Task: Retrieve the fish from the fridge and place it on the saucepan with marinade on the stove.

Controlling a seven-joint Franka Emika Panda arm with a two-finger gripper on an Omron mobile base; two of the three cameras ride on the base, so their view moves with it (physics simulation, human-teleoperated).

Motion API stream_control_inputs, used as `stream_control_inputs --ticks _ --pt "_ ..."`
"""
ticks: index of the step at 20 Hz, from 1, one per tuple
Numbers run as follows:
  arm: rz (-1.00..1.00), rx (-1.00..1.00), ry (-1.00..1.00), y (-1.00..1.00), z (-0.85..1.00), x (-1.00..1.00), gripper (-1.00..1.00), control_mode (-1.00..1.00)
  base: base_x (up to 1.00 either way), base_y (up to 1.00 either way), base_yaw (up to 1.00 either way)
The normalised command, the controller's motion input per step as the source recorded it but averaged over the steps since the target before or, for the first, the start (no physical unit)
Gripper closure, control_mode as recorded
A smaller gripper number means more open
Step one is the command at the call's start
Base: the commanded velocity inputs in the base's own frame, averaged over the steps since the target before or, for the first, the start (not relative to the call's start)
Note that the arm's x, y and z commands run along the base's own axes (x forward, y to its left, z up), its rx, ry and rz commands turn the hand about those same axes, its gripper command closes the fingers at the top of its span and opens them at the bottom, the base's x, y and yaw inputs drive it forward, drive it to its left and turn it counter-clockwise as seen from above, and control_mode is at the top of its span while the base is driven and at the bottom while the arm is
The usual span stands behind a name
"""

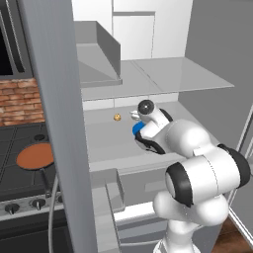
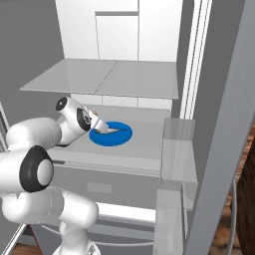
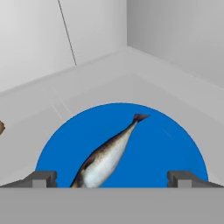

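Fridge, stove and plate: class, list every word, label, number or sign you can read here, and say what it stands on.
None can be read: the fridge, blue plate, fish, saucepan and stove carry no writing; the stove knobs show no legible marks.

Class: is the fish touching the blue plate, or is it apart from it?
Touching. The hand view shows the fish lying flat on the blue plate, with blue around it and no gap beneath.

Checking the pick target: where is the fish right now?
In the hand view the fish lies diagonally on the blue plate on a fridge shelf, between the open fingers.
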Motion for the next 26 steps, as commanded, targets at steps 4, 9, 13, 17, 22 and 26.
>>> stream_control_inputs --ticks 4,9,13,17,22,26 --pt "-0.03 0.0 0.0 0.0 -0.02 0.01 -1.0 -1.0 0.0 0.0 0.0" --pt "-0.03 0.0 0.0 0.0 -0.02 0.0 -1.0 -1.0 0.0 0.0 0.0" --pt "-0.03 0.0 0.0 0.0 0.0 0.0 -1.0 -1.0 0.0 0.0 0.0" --pt "-0.02 0.0 0.0 0.0 0.0 0.0 -1.0 -1.0 0.0 0.0 0.0" --pt "-0.03 0.0 0.0 0.0 0.0 0.02 -1.0 -1.0 0.0 0.0 0.0" --pt "-0.03 0.0 0.0 0.0 0.0 0.0 -1.0 -1.0 0.0 0.0 0.0"
